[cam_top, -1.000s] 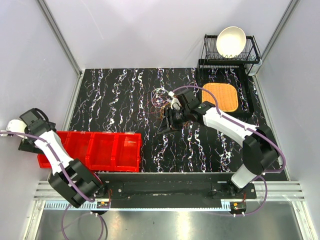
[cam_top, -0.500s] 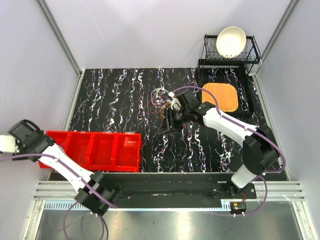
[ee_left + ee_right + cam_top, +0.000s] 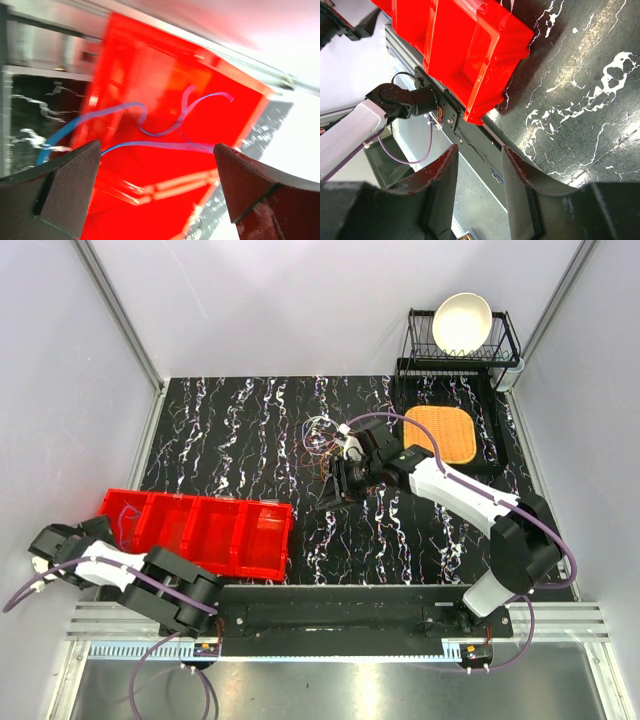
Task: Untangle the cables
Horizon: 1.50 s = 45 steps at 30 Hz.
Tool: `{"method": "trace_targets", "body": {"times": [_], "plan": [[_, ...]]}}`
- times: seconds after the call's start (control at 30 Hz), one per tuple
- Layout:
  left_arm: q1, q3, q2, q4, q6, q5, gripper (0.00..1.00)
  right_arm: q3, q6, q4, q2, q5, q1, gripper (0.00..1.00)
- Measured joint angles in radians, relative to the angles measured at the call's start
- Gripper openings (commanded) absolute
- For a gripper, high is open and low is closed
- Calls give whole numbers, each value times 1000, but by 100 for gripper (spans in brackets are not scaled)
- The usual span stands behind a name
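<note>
The cables (image 3: pixel 322 436) are a tangle of very thin orange, white and yellow wire loops on the black marbled table, just left of the orange mat. My right gripper (image 3: pixel 330 492) hangs just in front of the tangle, pointing to the near left. In the right wrist view it (image 3: pixel 479 165) is open with nothing between the fingers, and the tangle is out of that view. My left gripper (image 3: pixel 80 536) is low at the near left corner, beside the red bin (image 3: pixel 200 532). In the blurred left wrist view it (image 3: pixel 157 165) is wide open, facing a thin blue wire (image 3: pixel 150 145) lying in the red bin (image 3: pixel 165 90).
An orange mat (image 3: pixel 440 433) lies at the back right, in front of a black dish rack (image 3: pixel 505 345) holding a white bowl (image 3: pixel 461 322). The red bin (image 3: pixel 465 55) also shows in the right wrist view, near the table's front rail (image 3: pixel 470 135). White walls enclose the table.
My left arm has swung down and back to the near left corner. The red bin has shifted slightly right and tilted. My right gripper has barely moved.
</note>
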Motion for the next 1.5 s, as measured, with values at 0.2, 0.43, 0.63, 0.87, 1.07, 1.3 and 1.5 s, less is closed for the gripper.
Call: {"method": "trace_targets", "body": {"times": [0.2, 0.43, 0.63, 0.87, 1.07, 1.3, 1.5], "plan": [[-71, 62, -86, 4, 15, 30, 99, 3, 0, 2, 11, 0, 5, 46], [-150, 160, -253, -32, 82, -85, 99, 7, 0, 2, 18, 0, 14, 46], [-240, 150, -385, -108, 142, -227, 90, 10, 0, 2, 21, 1, 20, 46], [-415, 99, -466, -159, 205, -290, 89, 16, -9, -15, 21, 78, 25, 47], [-816, 173, -410, -191, 311, -295, 90, 66, -8, -77, 21, 344, 16, 48], [-1137, 237, -409, -266, 462, -193, 90, 87, 50, -97, 77, 449, -81, 41], [-1192, 160, -530, -301, 486, -87, 90, 86, 122, -47, 196, 403, -90, 36]]}}
